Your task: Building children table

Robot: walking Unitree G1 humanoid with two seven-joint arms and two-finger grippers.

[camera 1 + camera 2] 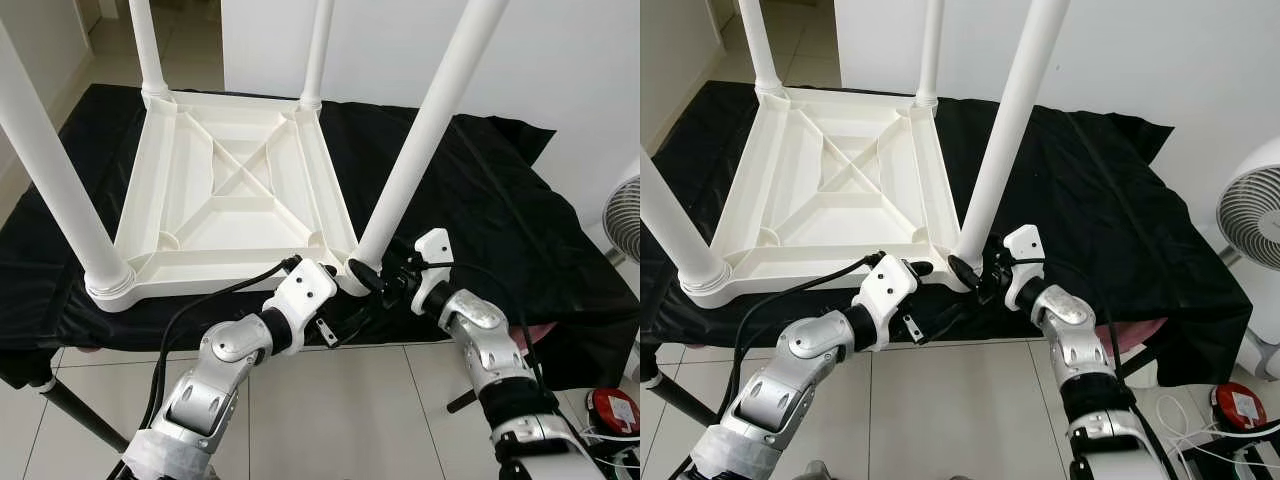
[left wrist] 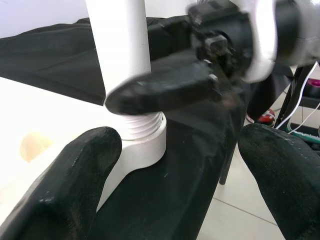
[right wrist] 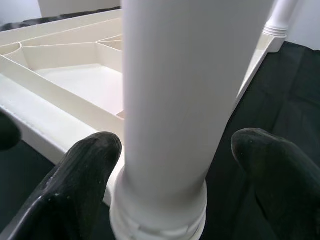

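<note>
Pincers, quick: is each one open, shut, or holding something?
Left pincer: open, beside the near table leg's socket, holding nothing.
Right pincer: open, fingers either side of that leg's base, not squeezing it.

Black-draped table on tiled floor. White children table lies upside down on it, legs up.

Your left claw sits low at center frame, fingers spread. Your right claw, just right of it, is also spread wide, both silver forearms angling inward.
</note>
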